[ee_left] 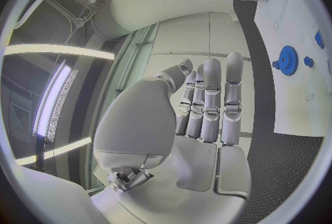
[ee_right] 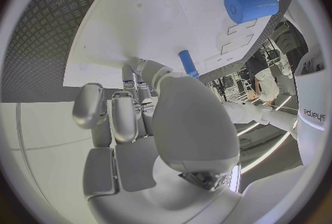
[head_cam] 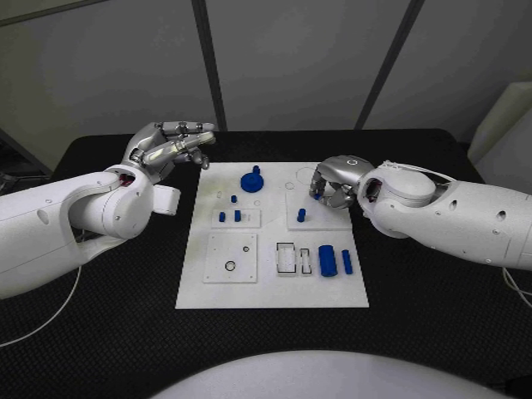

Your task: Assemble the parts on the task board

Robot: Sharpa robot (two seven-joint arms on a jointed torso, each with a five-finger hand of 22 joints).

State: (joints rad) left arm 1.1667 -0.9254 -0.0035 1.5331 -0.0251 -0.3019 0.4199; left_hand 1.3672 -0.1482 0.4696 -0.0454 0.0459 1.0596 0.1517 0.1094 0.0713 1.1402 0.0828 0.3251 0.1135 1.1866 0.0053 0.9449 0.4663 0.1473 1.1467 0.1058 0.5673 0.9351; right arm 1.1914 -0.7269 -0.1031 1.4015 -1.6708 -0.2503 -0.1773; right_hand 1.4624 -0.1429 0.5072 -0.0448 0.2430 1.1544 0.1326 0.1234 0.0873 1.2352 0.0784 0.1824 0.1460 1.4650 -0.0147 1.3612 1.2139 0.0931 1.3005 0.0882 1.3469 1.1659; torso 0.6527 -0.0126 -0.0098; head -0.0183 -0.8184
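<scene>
Fingers (ee_left: 211,97) of the left hand (head_cam: 170,148) were extended, apart, holding nothing, upper left of frame. Right hand (head_cam: 336,183) fingers curled over the task board (head_cam: 272,291) near a blue peg (head_cam: 301,214); grip indeterminate.

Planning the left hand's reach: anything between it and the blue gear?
Head view: just bare white task board and black table between the left hand and the blue gear.
</scene>
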